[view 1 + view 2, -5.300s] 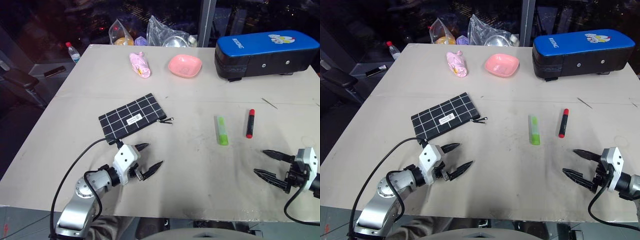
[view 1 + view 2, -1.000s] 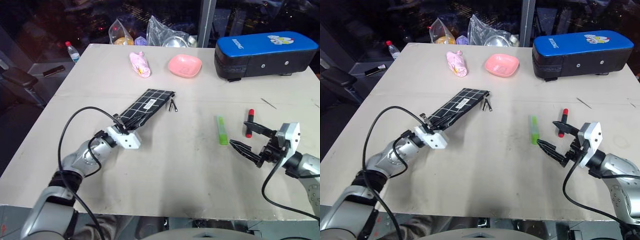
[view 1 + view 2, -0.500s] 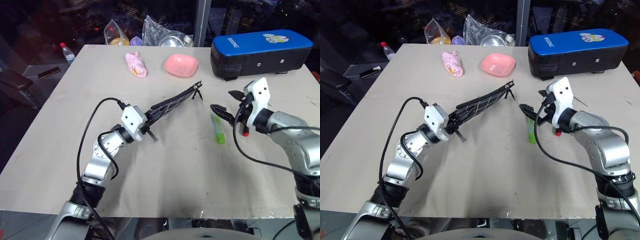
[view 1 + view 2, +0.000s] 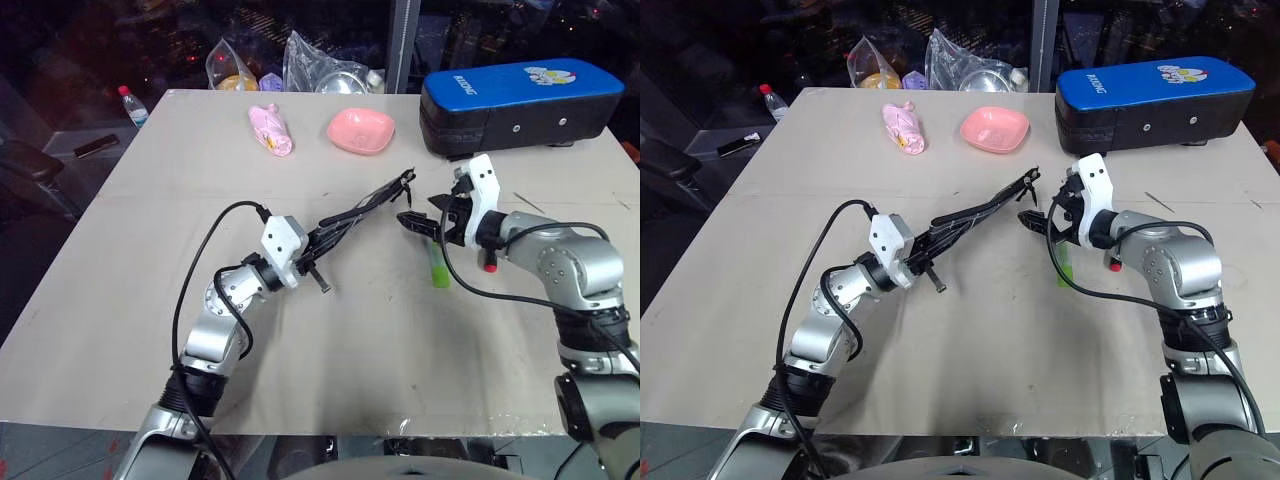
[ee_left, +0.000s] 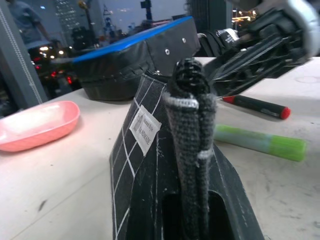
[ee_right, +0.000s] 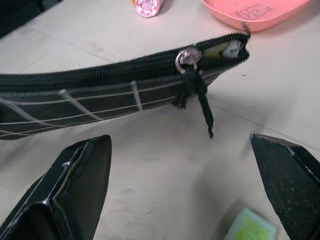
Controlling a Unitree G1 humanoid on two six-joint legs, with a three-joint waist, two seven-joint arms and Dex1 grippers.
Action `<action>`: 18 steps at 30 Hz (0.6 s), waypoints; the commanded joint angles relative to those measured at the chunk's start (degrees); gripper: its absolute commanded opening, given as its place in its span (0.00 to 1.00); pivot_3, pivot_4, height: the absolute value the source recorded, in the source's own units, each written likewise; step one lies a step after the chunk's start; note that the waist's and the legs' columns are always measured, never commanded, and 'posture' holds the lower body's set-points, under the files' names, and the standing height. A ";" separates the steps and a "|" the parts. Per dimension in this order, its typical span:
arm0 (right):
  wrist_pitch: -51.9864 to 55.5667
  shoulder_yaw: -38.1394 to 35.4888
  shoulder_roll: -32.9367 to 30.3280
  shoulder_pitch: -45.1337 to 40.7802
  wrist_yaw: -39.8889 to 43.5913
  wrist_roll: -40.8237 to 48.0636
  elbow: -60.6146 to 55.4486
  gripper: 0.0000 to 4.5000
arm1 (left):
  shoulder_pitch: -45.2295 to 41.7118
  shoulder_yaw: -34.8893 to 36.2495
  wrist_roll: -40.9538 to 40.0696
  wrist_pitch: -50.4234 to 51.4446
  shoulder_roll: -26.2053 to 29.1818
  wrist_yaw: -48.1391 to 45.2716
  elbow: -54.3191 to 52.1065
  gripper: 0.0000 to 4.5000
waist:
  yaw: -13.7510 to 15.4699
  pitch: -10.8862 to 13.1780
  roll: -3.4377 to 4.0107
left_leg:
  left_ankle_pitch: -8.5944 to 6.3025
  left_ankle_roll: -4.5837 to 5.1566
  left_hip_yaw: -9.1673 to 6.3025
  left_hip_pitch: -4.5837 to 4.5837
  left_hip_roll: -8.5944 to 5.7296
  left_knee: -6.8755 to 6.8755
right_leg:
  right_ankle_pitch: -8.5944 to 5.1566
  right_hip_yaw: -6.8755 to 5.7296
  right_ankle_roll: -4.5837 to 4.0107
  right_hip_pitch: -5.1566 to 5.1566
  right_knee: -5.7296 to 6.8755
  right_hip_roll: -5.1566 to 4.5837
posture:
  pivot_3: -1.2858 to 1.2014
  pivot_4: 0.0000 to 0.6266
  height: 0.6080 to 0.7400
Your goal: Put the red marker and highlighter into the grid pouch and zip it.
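the left gripper [image 4: 318,252] is clamped on one end of the pouch [image 4: 362,212], holding it edge-up above the table [image 4: 150,250] so it slants away toward the right gripper [image 4: 424,214]. its zipper edge faces up, and the dark pull [image 6: 195,95] hangs from the far end, close to that corner. in the left wrist view the pouch's white label [image 5: 144,129] shows on the gridded side.

the right gripper sits just beyond the pull end of the pouch, fingers spread wide apart and holding nothing; in its wrist view the two fingertips [image 6: 75,185] flank the pull without touching it.

the highlighter [image 4: 438,266] lies flat on the table just under and beside the right gripper. the marker [image 5: 256,106] lies a little farther out, roughly parallel to it; the right arm partly covers it in the head views.

at the far edge of the table stand a blue case [image 4: 515,94], a pink dish [image 4: 360,131] and a pink wrapped item [image 4: 270,130], well apart from the pouch.
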 commanded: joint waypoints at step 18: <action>-13.54 4.18 2.11 -6.84 7.96 -9.83 8.25 0.02 | 1.06 3.19 3.63 -0.60 -1.83 0.26 -2.67 0.00 | -0.01 0.02 0.02 | 0.00 0.00 0.08 -0.20 0.01 -0.02 | 0.00 0.06 0.00 -0.27 0.02 -0.04 | 0.52 0.24 1.00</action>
